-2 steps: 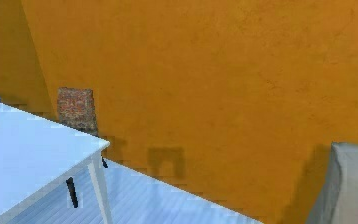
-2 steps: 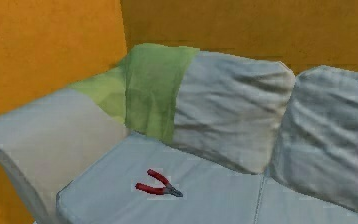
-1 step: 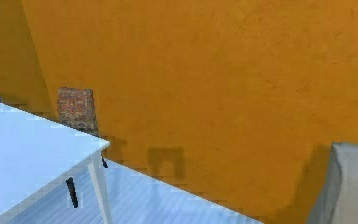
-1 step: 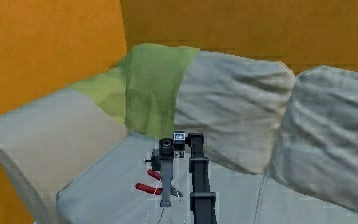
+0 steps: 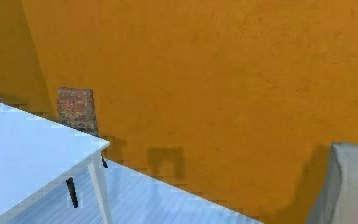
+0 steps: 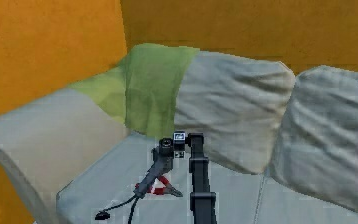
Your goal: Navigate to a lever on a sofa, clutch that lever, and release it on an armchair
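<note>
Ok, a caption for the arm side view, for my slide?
Arm and claw at a grey sofa with a green cloth.

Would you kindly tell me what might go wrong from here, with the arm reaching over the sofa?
1. A small red-and-white thing lies on the sofa seat at the gripper; I cannot tell whether it is held, so lifting away may leave it behind or push it along the cushion.
2. The white table stands close ahead, so driving off could clip its corner.
</note>
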